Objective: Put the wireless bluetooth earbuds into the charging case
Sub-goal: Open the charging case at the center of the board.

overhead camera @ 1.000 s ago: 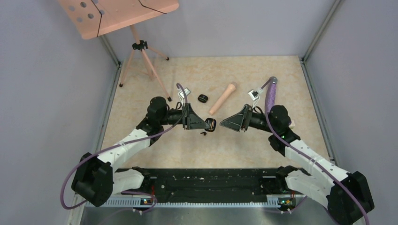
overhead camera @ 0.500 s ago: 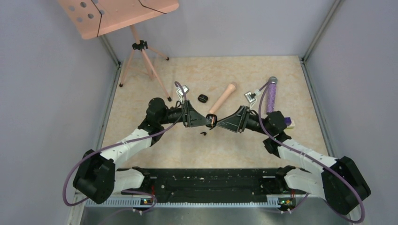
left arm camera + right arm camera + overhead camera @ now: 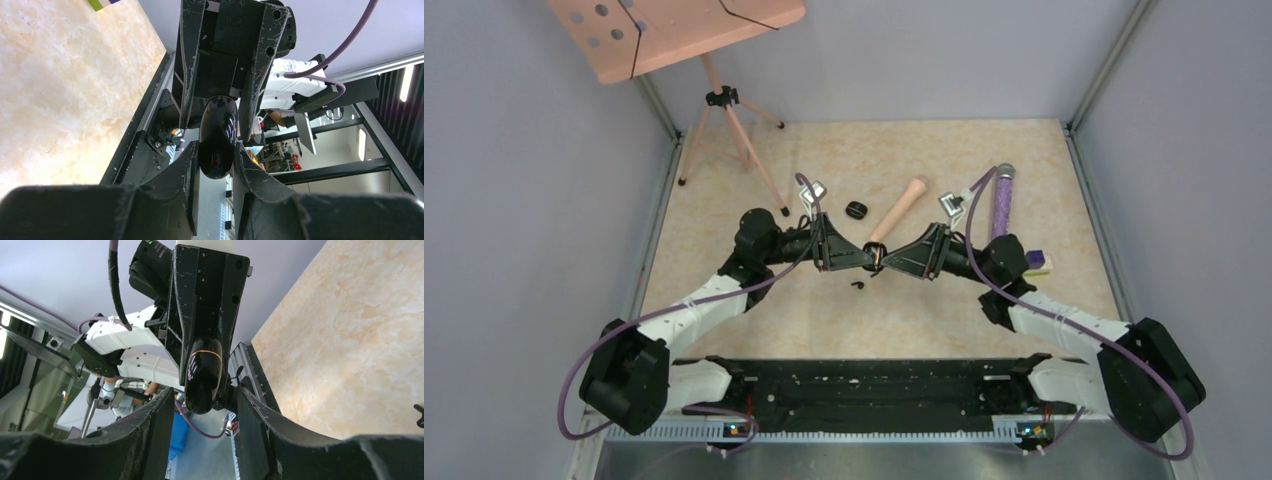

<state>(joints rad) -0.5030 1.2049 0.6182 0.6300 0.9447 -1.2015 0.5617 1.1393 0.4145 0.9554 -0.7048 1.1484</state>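
Note:
The charging case (image 3: 217, 137), a glossy black pebble, is held above the table with my left gripper (image 3: 214, 155) shut on its near end. In the top view the two grippers meet tip to tip over the middle of the table, my left gripper (image 3: 869, 260) coming from the left and my right gripper (image 3: 883, 260) from the right. My right gripper (image 3: 202, 400) is open and straddles the far end of the case (image 3: 202, 372), with a gap on each side. One tiny black earbud (image 3: 858, 285) lies on the table just below the grippers. It also shows as the earbud (image 3: 419, 410) at the right wrist view's edge.
A black rounded lump (image 3: 856, 209) lies behind the grippers, next to a pink wooden peg (image 3: 900, 210). A purple cylinder (image 3: 1002, 198) and a purple-and-white cube (image 3: 1036, 263) sit to the right. A pink tripod stand (image 3: 724, 110) occupies the back left corner. Grey walls enclose the table.
My right gripper has moved left up to the case and its jaws have narrowed around it. The left gripper has raised the case slightly.

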